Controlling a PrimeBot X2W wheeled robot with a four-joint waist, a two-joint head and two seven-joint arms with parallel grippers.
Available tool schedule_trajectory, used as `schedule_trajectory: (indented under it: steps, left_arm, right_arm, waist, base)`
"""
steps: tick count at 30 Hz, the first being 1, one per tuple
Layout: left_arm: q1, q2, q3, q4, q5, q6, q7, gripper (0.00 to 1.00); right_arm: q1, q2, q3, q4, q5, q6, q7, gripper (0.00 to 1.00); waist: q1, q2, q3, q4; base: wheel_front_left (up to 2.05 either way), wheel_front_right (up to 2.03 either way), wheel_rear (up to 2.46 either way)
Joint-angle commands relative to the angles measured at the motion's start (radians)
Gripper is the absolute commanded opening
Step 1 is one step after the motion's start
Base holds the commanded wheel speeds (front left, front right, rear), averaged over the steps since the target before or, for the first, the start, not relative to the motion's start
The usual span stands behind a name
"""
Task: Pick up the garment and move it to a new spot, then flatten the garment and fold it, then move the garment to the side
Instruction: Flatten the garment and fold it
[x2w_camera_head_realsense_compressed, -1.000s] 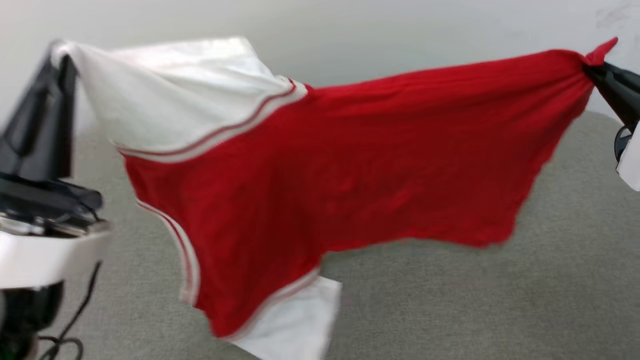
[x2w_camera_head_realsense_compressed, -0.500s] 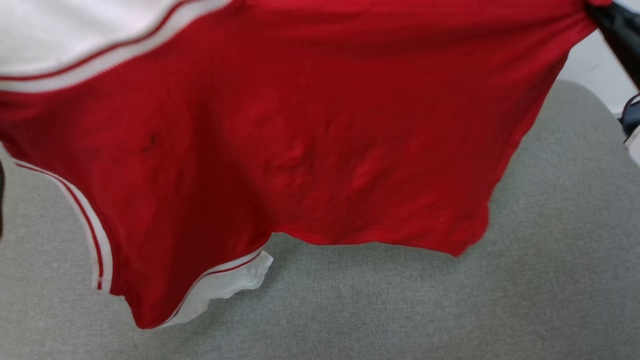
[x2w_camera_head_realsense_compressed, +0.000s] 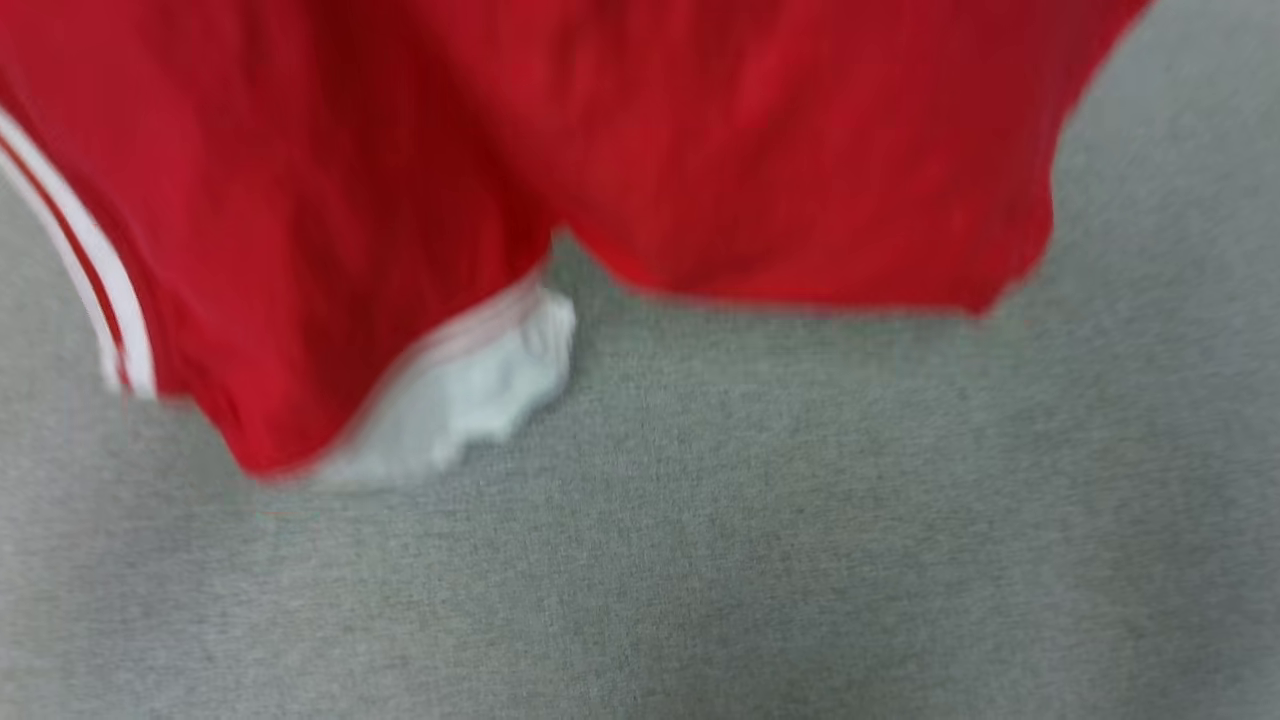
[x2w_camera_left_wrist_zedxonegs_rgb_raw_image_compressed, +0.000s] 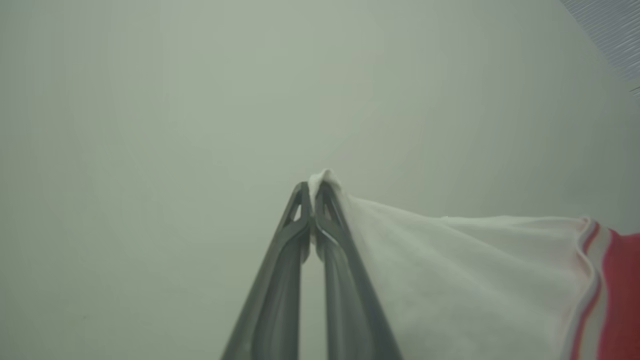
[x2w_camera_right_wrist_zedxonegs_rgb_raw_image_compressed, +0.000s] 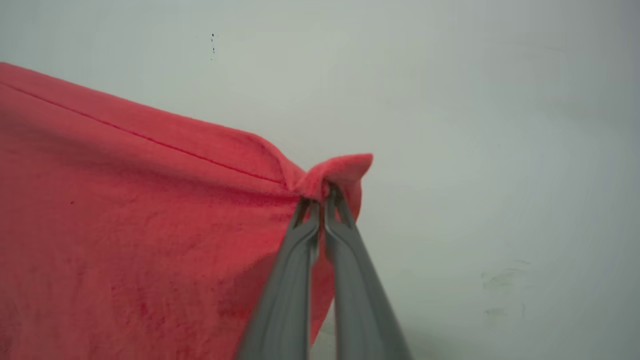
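The garment (x2w_camera_head_realsense_compressed: 600, 150), a red shirt with white sleeves and red-and-white stripe trim, hangs spread in the air above a grey cloth surface (x2w_camera_head_realsense_compressed: 760, 540). Its lower white sleeve (x2w_camera_head_realsense_compressed: 470, 390) dangles close to that surface. In the left wrist view my left gripper (x2w_camera_left_wrist_zedxonegs_rgb_raw_image_compressed: 313, 192) is shut on the tip of the other white sleeve (x2w_camera_left_wrist_zedxonegs_rgb_raw_image_compressed: 450, 280), which drapes off to the right. In the right wrist view my right gripper (x2w_camera_right_wrist_zedxonegs_rgb_raw_image_compressed: 320, 197) is shut on a pinched red corner of the garment (x2w_camera_right_wrist_zedxonegs_rgb_raw_image_compressed: 125, 220), whose fabric falls away to the left. The chest lettering is hidden.
A plain pale wall (x2w_camera_right_wrist_zedxonegs_rgb_raw_image_compressed: 475, 125) stands behind both grippers. The grey cloth surface stretches across the lower part of the head view.
The head view has tilted downward, so the garment's top edge and both grippers have slid out of it. The lower sleeve now hangs farther from the grey surface. Both grips hold.
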Motion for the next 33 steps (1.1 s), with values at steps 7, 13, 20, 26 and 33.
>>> schedule_trajectory:
  steps: [7, 13, 20, 26, 33]
  left_arm:
    - [-0.408, -0.059, -0.124, 0.246, 0.092, -0.060, -0.004, 0.00]
    - [-0.718, -0.164, -0.214, 0.520, 0.171, -0.097, -0.064, 0.00]
    - [-0.851, -0.250, -0.263, 0.788, 0.217, -0.124, -0.174, 0.00]
    - [-0.727, -0.300, -0.311, 0.864, 0.238, -0.160, -0.201, 0.00]
    - [-0.365, -0.372, -0.294, 0.761, 0.232, -0.166, -0.204, 0.00]
  right_arm:
    - [-0.271, 0.007, -0.003, 0.181, -0.109, -0.001, -0.109, 0.00]
    - [-0.510, 0.003, 0.001, 0.406, -0.223, -0.001, -0.251, 0.00]
    - [-0.642, 0.038, -0.002, 0.640, -0.328, -0.001, -0.420, 0.00]
    - [-0.562, 0.060, 0.038, 0.792, -0.374, -0.001, -0.537, 0.00]
    - [-0.366, 0.091, 0.048, 0.900, -0.357, -0.001, -0.625, 0.00]
  waist:
    - [-0.0001, 0.0000, 0.240, 0.034]
    - [-0.0001, 0.0000, 0.347, 0.059]
    - [-0.0001, 0.0000, 0.410, 0.089]
    - [-0.0001, 0.0000, 0.409, 0.108]
    - [-0.0001, 0.0000, 0.332, 0.129]
  base:
    - [0.00, 0.00, 0.00]
    - [0.00, 0.00, 0.00]
    - [0.00, 0.00, 0.00]
    - [0.00, 0.00, 0.00]
    - [0.00, 0.00, 0.00]
